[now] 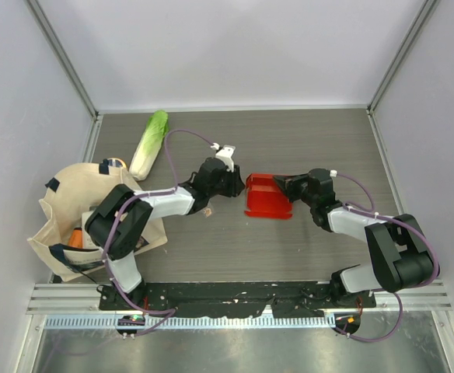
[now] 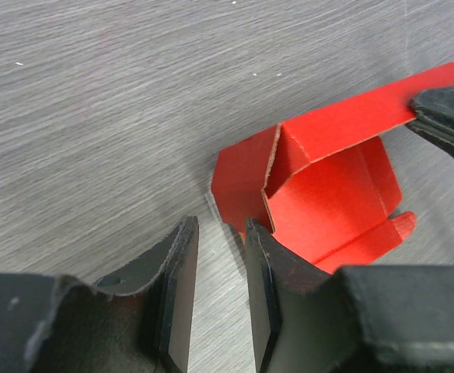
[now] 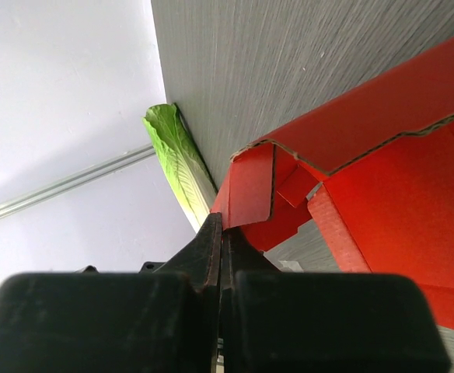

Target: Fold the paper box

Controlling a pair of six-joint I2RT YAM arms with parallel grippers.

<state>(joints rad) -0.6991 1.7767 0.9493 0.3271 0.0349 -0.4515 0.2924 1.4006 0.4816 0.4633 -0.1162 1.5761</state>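
One paper box [image 1: 267, 198], one cabbage [image 1: 149, 144], left tool [image 2: 219, 225], right tool [image 3: 218, 225]

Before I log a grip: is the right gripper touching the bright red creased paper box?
Touching. The left wrist view shows the right gripper closed over the end of one raised wall of the red paper box.

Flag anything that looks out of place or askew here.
The box is half-formed: one long wall stands, and its corner flap gapes. A cabbage lies loose at far left beside a slumped tote bag, odd company for a folding job.
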